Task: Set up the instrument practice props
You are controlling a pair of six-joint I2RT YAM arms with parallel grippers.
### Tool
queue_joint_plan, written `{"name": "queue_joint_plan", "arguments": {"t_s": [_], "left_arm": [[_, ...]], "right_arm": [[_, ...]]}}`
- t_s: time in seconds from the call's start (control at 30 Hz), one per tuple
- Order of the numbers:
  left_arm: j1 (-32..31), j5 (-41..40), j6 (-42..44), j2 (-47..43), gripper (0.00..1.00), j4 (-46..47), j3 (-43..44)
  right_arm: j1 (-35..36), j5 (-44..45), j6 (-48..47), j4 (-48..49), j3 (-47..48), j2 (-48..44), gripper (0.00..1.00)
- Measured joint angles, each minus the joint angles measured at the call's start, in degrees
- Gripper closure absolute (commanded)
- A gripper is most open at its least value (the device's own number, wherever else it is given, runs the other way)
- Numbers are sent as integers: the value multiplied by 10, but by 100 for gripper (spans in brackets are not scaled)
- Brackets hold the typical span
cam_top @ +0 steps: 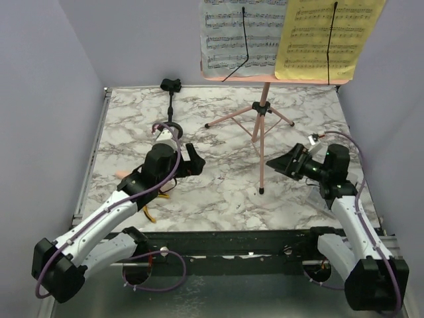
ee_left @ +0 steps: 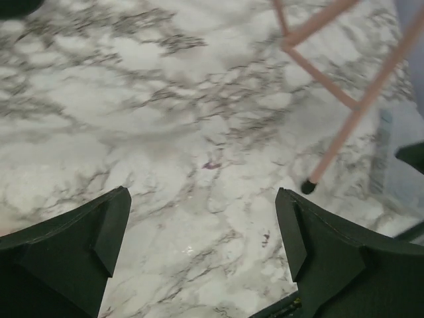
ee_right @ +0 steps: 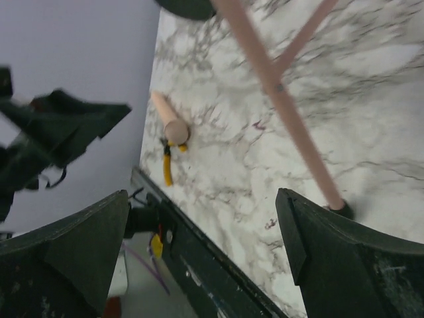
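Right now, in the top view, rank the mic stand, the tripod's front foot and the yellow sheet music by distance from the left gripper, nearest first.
1. mic stand, just behind the left gripper
2. tripod's front foot, to its right
3. yellow sheet music, far back right

Top view: high above the near edge of the tabletop [cam_top: 218, 192], looking down toward the tripod pole [cam_top: 260, 152].
Left wrist: close over the marble, the pole's foot [ee_left: 308, 187] to its right.
Right wrist: low and tilted, sharing that foot.
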Motion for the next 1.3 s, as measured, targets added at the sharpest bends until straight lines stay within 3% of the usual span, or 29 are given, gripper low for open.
{"name": "queue_joint_plan", "arguments": {"t_s": [0.1,0.17,0.27,0.5,0.87,0.97,1.2,1.3], "left_arm": [[72,-1,-41,31,1,-32,-4],[154,5,-91,56,1,-35,-3],[232,1,-180,97,1,-44,14],[328,14,-427,259,1,-47,119],[342,17,-604,473,3,-38,292],[343,34,-637,522,20,-52,330],[343,49,-692,567,31,-108,358],[343,49,-694,568,46,-118,358]], "right_arm": [[98,10,10,51,-2,35,0],[136,19,18,78,-7,45,0],[145,34,23,104,-21,40,0],[145,66,-5,89,-21,16,0],[145,89,-40,30,-10,-30,0],[145,94,-43,21,-9,-31,0],[145,100,-44,-2,5,-35,0],[145,102,-44,-4,9,-40,0]]}}
